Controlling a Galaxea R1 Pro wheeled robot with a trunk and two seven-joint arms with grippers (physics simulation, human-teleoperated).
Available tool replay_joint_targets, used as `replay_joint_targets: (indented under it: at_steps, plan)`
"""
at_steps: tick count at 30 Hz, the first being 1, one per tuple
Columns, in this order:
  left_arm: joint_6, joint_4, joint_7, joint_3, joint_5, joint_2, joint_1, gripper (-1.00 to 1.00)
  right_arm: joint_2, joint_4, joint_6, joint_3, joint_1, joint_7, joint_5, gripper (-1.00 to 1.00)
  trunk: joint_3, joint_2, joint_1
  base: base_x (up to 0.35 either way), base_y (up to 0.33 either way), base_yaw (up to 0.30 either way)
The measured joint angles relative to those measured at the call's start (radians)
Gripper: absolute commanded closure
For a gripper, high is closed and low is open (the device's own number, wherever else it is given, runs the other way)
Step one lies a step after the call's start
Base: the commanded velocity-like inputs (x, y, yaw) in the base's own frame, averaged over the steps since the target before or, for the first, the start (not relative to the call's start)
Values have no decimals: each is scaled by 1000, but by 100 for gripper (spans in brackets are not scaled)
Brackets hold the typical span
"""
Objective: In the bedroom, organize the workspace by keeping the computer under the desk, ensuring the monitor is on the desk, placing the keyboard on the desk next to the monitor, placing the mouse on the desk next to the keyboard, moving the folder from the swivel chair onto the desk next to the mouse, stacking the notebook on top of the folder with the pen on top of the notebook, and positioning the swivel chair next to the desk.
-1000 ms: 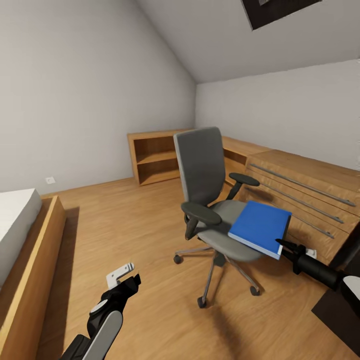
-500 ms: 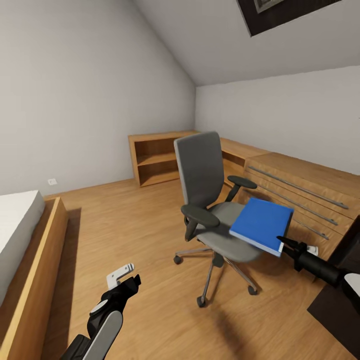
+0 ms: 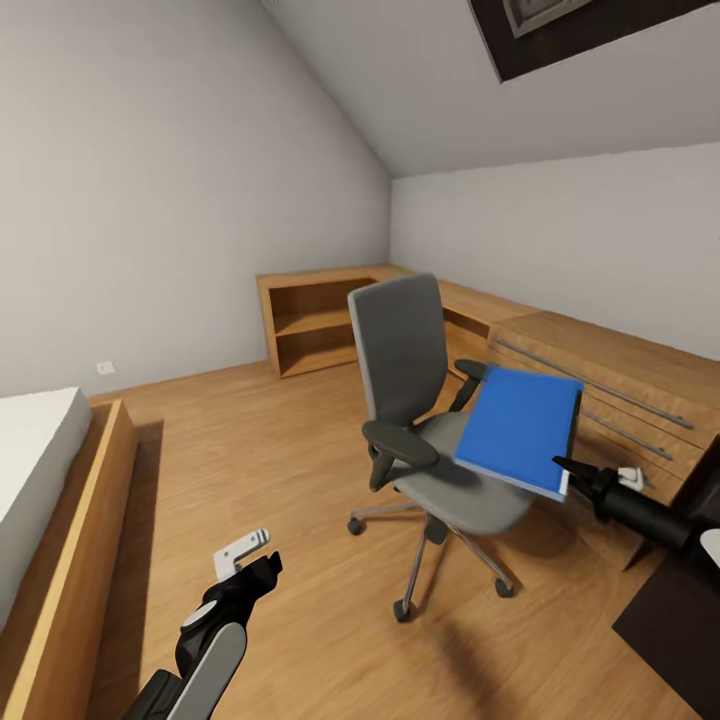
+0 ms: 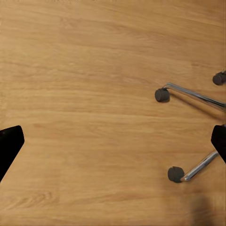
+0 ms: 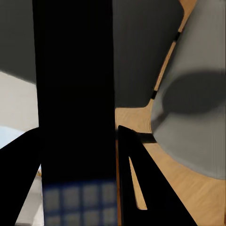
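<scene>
The swivel chair (image 3: 410,350) stands mid-room on the wood floor, with a grey seat, a tall grey back and black armrests. The bright blue folder (image 3: 520,428) hangs tilted above the seat's right side, its far edge raised. My right gripper (image 3: 563,468) is shut on the folder's near corner. In the right wrist view the folder (image 5: 75,94) shows edge-on as a dark slab between the fingers (image 5: 136,183), with the grey seat beyond. My left gripper (image 3: 255,568) hovers low over the floor, open and holding nothing. In the left wrist view its fingertips sit wide apart, beside the chair's chrome legs (image 4: 188,94).
A light wood dresser (image 3: 620,370) with long handles runs along the right wall behind the chair. An open wood shelf (image 3: 310,320) fills the far corner. A wood-framed bed (image 3: 60,480) lies at the left. A black surface corner (image 3: 680,640) shows at lower right.
The folder has risen off the chair seat and tipped more upright in my right gripper. The camera has tilted up slightly. The left arm has stayed in place.
</scene>
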Motion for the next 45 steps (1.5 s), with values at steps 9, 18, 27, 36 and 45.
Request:
replay_joint_targets:
  at_steps: [9, 18, 27, 36, 45]
  plan:
    - [0, 0, 0, -5, 0, 0, 0, -100, 0, -205, -2, -1, 72, -6, 33, 100, 28, 63, -35, 0, 0, 0]
    - [0, 2, 0, -6, 0, 0, 0, -100, 7, -477, -145, -2, 206, -145, 117, 100, 56, 126, -69, 0, 0, 0]
    - [0, 2, 0, -6, 1, 1, 0, -100, 99, -590, -347, -12, 278, -308, 124, 100, 85, 189, -104, 0, 0, 0]
    - [0, 9, 0, -6, 0, 0, 0, -100, 371, -595, -671, -141, 285, -445, 132, 100, 113, 252, -138, 0, 0, 0]
    - [0, 9, 0, -6, 0, 0, 0, -100, 419, -593, -726, -166, 293, -427, 117, 100, 141, 315, -173, 0, 0, 0]
